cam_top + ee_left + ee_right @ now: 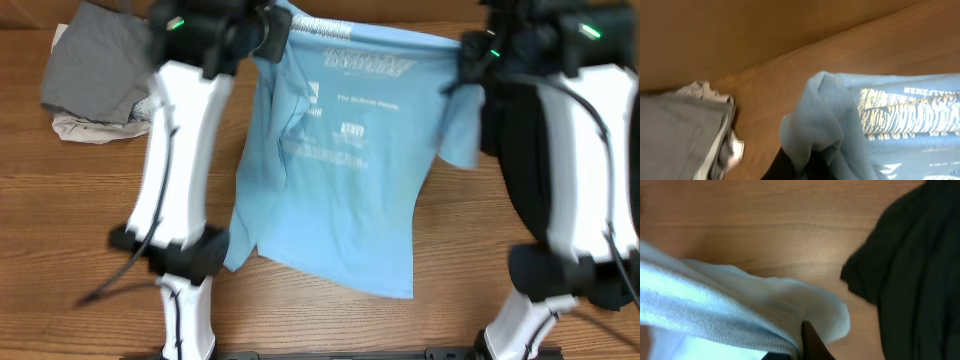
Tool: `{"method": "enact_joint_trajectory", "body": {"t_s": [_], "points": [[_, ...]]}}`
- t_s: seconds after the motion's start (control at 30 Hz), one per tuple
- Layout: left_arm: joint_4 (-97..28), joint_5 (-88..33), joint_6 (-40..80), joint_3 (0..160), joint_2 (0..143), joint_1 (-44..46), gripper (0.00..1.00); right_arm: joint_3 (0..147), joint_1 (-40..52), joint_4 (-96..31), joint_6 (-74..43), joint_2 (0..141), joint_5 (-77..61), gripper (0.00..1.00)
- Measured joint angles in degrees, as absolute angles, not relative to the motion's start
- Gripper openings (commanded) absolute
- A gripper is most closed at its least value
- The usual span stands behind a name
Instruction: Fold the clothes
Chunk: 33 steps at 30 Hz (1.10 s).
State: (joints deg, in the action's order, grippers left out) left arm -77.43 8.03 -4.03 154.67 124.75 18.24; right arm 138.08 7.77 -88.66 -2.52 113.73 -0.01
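Light-blue T-shirt (340, 150), print up, is pinched at its top corners by left gripper (272, 38) and right gripper (465, 62) (both clamped tight); grey garment (95, 65) lies left, black garment (915, 270) right.

Bare brown wooden table (60, 220) lies open at lower left. A folded grey cloth pile (95, 70) blocks the upper left, a crumpled black garment (512, 160) the right side, and a light-blue T-shirt (340, 170) the centre.

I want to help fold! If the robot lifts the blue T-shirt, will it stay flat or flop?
Probably flop: the light-blue T-shirt bunches and wrinkles where the left gripper and right gripper pinch it. Likely light, being thin cloth.
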Motion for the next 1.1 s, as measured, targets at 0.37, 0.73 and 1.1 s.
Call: {"method": "enact_joint_trajectory", "body": {"t_s": [0.37, 0.73, 1.1], "points": [[-54.59, 11.92, -7.40, 154.21, 149.36, 15.97, 0.72, 137.32, 7.01, -59.22, -1.72, 141.45, -0.78, 0.99], [-61.69, 9.80, -7.86, 154.12, 148.05, 15.33, 0.87, 137.69, 6.85, -71.37, -2.76, 138.52, -5.69, 1.00], [-66.50, 0.93, -15.77, 154.17, 146.39, 19.00, 0.86, 137.99, 6.83, -78.70, -3.05, 135.04, -7.27, 0.85]]}}
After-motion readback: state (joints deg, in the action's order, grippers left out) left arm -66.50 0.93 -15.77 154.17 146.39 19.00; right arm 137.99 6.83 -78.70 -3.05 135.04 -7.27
